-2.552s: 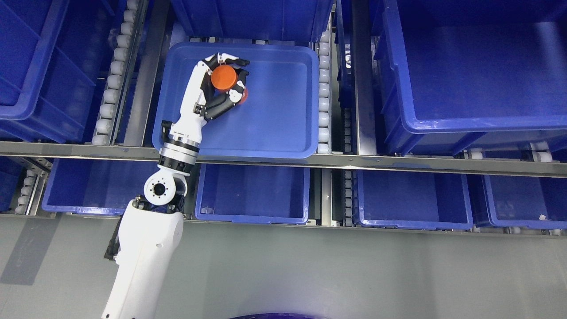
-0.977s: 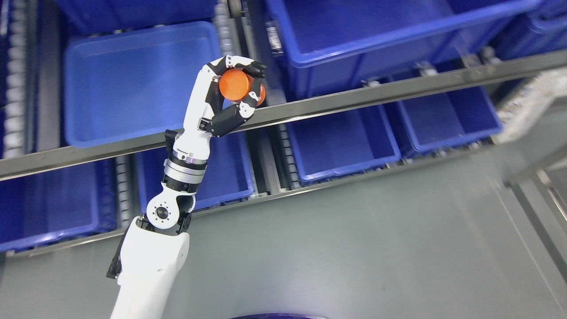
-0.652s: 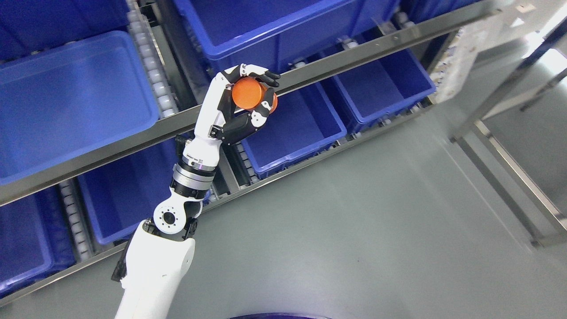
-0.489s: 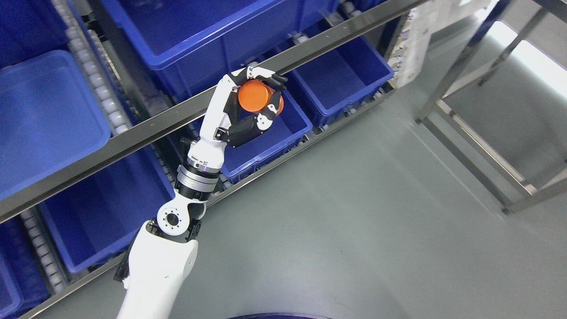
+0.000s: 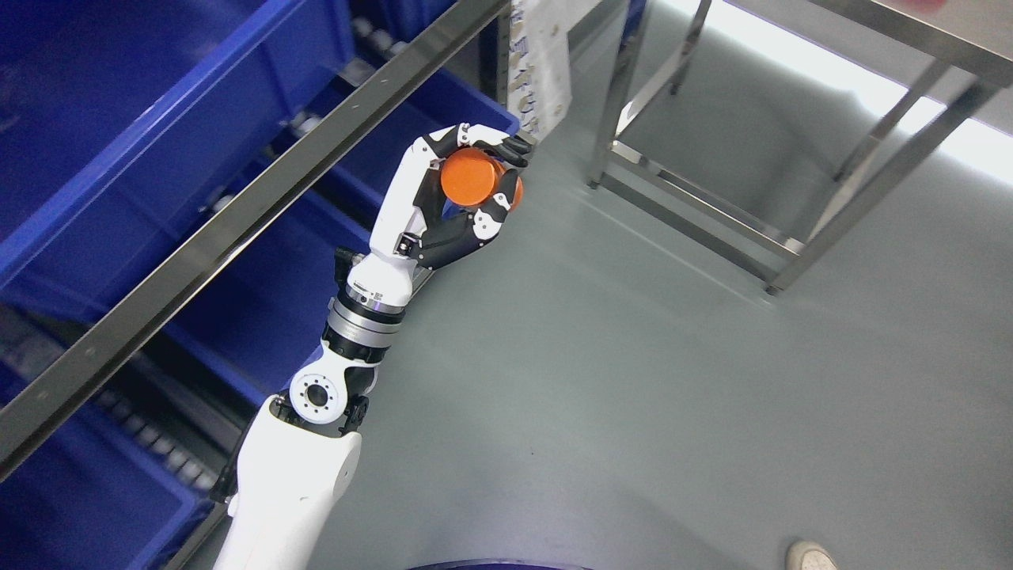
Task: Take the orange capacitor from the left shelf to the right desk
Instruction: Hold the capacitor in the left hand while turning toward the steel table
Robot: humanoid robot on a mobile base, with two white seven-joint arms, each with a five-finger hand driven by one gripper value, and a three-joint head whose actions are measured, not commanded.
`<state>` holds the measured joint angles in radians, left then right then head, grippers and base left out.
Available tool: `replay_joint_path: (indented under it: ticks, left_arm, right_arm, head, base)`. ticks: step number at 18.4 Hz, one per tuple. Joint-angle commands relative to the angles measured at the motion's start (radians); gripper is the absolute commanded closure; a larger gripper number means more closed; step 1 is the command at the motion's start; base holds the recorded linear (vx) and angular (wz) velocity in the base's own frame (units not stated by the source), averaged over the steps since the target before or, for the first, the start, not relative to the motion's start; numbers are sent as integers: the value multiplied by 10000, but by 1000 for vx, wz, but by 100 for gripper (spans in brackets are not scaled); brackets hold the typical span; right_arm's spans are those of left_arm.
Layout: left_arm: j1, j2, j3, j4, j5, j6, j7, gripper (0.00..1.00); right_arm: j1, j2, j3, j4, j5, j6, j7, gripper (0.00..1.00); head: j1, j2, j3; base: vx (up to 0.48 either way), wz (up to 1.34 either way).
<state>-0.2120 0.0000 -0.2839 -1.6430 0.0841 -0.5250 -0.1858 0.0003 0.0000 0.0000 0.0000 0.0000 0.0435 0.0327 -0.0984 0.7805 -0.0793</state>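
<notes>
My left hand (image 5: 473, 184) is shut on the orange capacitor (image 5: 468, 179), a short orange cylinder, and holds it in the air at the shelf's front edge, over the grey floor. The white left arm comes up from the lower left. The shelf rail (image 5: 237, 214) runs diagonally at the left, with blue bins (image 5: 119, 103) behind it. The metal desk (image 5: 934, 47) stands at the upper right; its frame, legs and a corner of its top show. The right hand is out of view.
A printed white sheet (image 5: 542, 59) hangs at the shelf's end. The desk's steel legs and crossbars (image 5: 696, 206) stand on the grey floor (image 5: 633, 396). A shoe tip (image 5: 811, 556) shows at the bottom right. A dark blue rounded edge (image 5: 491, 565) shows at the bottom.
The camera has swung right: the shelf slid to the left and the desk frame came into view. My left hand keeps its hold on the orange capacitor, lifted out of the blue tray.
</notes>
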Motion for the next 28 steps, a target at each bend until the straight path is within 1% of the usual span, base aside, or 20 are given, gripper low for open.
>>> replay_joint_path:
  ticks: [1,13,17,22,24,28]
  left_arm:
    - [4,174,-383,-60,48,-12,2,98]
    - [65,174,-843,-60,48,-165,2,98]
    - [-57,174,-1317,-60,64,-165,2,98]
    - [-625,174,-1763,31,247,110,33,98]
    - [-808,174,-1748,32,477,431,64,98]
    - [-1238,174,-1733,169,478,1014,94,98]
  right_arm:
    - [12,-175,-107,-338,0,9,-5,0]
    - [12,-175,-107,-338,0,9,-5,0]
    - [12,-175,-107,-338,0,9,-5,0]
    - [12,-175,-107,-338,0,9,-5,0]
    - [12,-175,-107,-338,0,9,-5,0]
    - [12,-175,-107,-338,0,9,-5,0]
  head:
    - [0,0,0]
    - [0,0,0]
    - [0,0,0]
    - [0,0,0]
    - [0,0,0]
    - [0,0,0]
  base:
    - [232,-722]
    - [301,-505]
    - [380,-338]
    - [404,-287]
    - [391,-169]
    - [412,-166]
